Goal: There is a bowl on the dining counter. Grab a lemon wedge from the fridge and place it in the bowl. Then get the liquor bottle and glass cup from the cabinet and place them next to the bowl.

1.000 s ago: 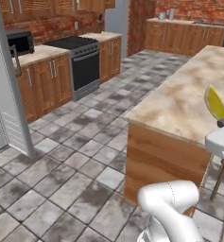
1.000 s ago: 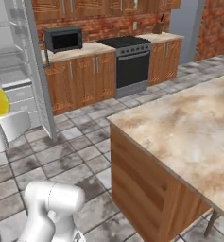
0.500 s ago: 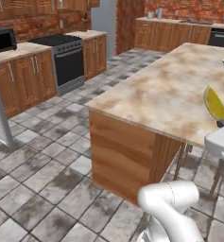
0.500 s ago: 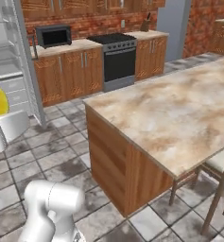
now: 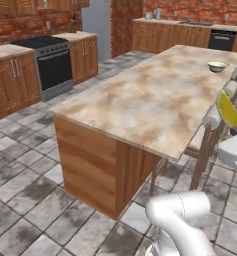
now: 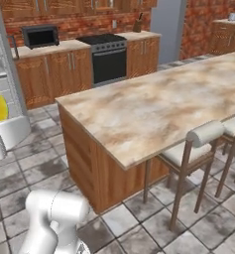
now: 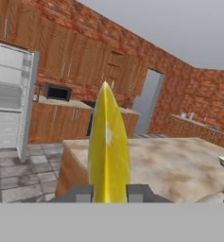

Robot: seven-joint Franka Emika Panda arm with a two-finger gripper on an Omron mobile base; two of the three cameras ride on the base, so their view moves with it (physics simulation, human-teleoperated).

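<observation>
Gripper (image 7: 108,193) clamped on the lemon wedge (image 7: 108,146), held upright. Bowl (image 5: 217,66) sits at the dining counter's (image 5: 155,100) far end, contents unclear at this range.

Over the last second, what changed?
The base moved: both base views swung off the fridge and stove side toward the counter, and the bowl came into sight at its far end. Nothing was grasped or released. The gripper still holds the lemon wedge, at the same spot in the frame.
</observation>
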